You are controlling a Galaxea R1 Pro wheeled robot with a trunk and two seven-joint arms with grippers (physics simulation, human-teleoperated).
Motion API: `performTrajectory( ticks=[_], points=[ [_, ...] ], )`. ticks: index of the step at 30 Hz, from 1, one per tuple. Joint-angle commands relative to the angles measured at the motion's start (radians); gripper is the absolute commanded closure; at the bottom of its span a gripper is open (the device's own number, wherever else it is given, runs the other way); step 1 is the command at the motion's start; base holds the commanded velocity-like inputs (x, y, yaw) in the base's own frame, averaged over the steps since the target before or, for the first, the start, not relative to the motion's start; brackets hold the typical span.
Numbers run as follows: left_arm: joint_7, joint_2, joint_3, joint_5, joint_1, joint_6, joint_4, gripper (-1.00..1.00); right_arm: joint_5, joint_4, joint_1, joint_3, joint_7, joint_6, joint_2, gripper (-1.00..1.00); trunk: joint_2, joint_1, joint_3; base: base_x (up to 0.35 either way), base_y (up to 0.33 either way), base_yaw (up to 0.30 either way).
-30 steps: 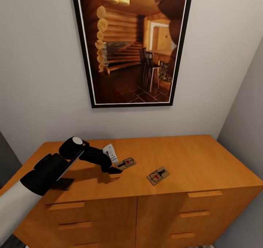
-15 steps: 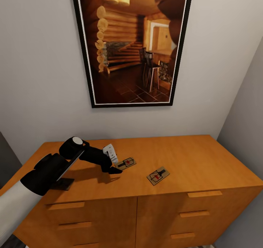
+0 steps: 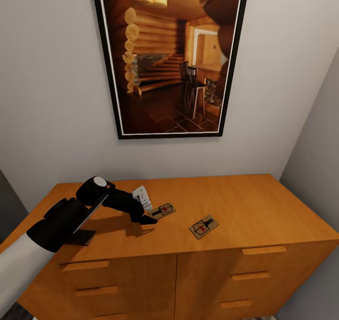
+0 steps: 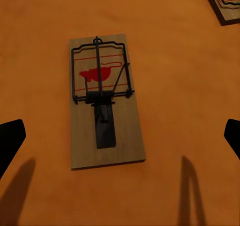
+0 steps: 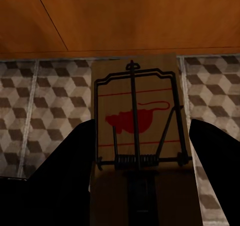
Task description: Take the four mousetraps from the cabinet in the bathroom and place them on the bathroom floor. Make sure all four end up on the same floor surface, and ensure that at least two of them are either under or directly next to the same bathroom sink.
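Mousetraps [image 3: 162,210] [image 3: 204,226] atop cabinet [image 3: 263,207], third [image 5: 137,151] in right hand [image 5: 137,186]

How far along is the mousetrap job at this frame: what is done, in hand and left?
Done: no trap visibly lies on the tiles yet. In hand: the right gripper holds a mousetrap above the cube-patterned floor; the left gripper is open over the nearer trap on the cabinet. Left: that trap and the second trap; the fourth trap's whereabouts cannot be told.
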Motion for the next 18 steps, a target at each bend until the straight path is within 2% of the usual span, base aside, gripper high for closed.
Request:
performTrajectory(
  ticks=[1, 18],
  points=[
    [-0.002, 0.001, -0.001, 0.0, -0.001, 0.007, 0.0, -1.0, 0.002, 0.0, -0.001, 0.0, 0.0, -0.003, 0.0, 1.0, -0.001, 0.0, -0.001, 0.0, 0.0, 0.0],
    [0.0, 0.0, -0.001, 0.0, -0.001, 0.005, 0.003, -1.0, 0.002, 0.0, -0.001, 0.0, -0.001, -0.001, 0.0, 1.0, -0.001, 0.0, -0.011, 0.0, 0.0, 0.0]
  ],
)
